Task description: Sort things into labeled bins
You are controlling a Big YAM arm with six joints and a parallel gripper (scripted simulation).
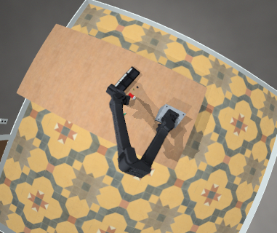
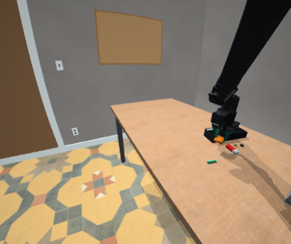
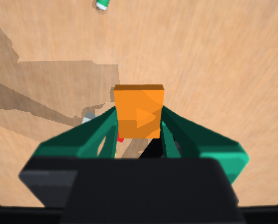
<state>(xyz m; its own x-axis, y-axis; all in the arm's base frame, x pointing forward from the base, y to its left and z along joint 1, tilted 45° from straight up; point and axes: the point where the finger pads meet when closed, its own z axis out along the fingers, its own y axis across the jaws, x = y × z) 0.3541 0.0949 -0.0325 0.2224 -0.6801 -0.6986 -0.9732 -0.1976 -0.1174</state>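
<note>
My gripper [image 2: 221, 135] [image 3: 139, 111] is shut on an orange block [image 2: 218, 139] [image 3: 139, 122], held in front of the black bins [image 1: 129, 77] [image 2: 243, 133]. White labels show on the bins in the top view, but their words are too small to read. A red thing with a whitish end [image 1: 131, 95] [image 2: 231, 148] lies on the table near the bins. A small green cylinder [image 1: 125, 114] [image 2: 211, 162] [image 3: 103, 4] lies farther from them. A tiny dark thing [image 1: 137, 87] [image 2: 242, 145] and a tiny yellowish thing [image 1: 134, 89] [image 2: 235, 145] lie beside the bins. The bins' insides are mostly hidden.
The wooden table [image 1: 67, 65] [image 2: 154, 130] carries the arm's grey base plate [image 1: 181, 116]. The arm reaches out past the table's long edge and back over it. The arm's shadow falls across the table near the red thing.
</note>
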